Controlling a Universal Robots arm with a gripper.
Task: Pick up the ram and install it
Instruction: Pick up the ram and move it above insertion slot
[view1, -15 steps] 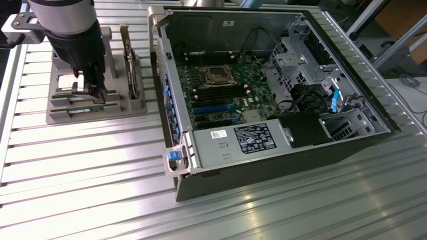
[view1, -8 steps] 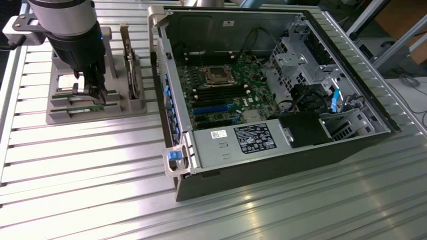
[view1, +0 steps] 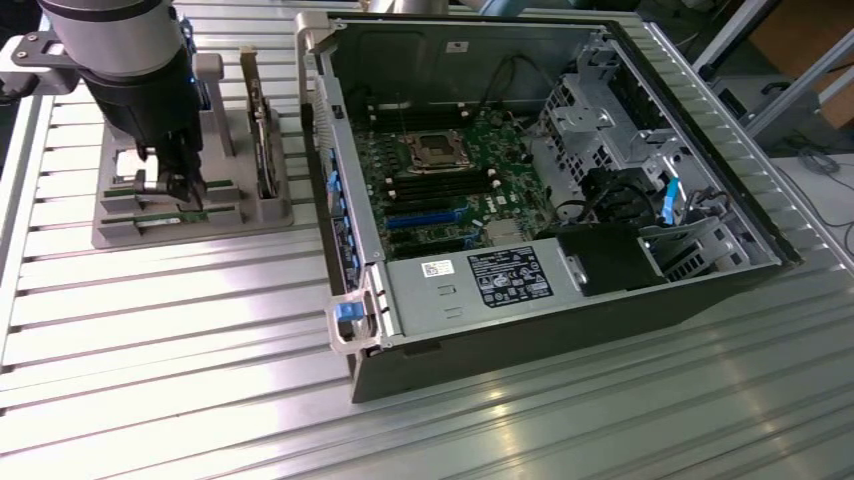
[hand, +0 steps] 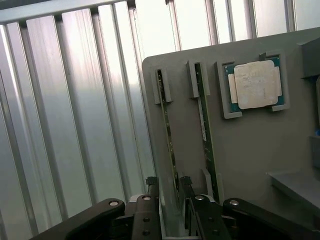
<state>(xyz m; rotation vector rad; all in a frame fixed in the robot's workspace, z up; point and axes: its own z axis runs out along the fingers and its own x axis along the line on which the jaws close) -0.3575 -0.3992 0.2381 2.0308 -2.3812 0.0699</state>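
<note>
Your hand (hand: 169, 186) sits released astride the ram (hand: 166, 120) in its grey holder (hand: 250, 150); treat it as probably light, stiff yet fragile, pinching its flat faces mid-length.

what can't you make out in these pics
- One end of the ram: wrist view, behind the fingers.
- Part of the holder: wrist view, cut off by the edge.
- Latches on the motherboard: exterior view, too small.
- Text on the power supply label: exterior view, too small.
</note>
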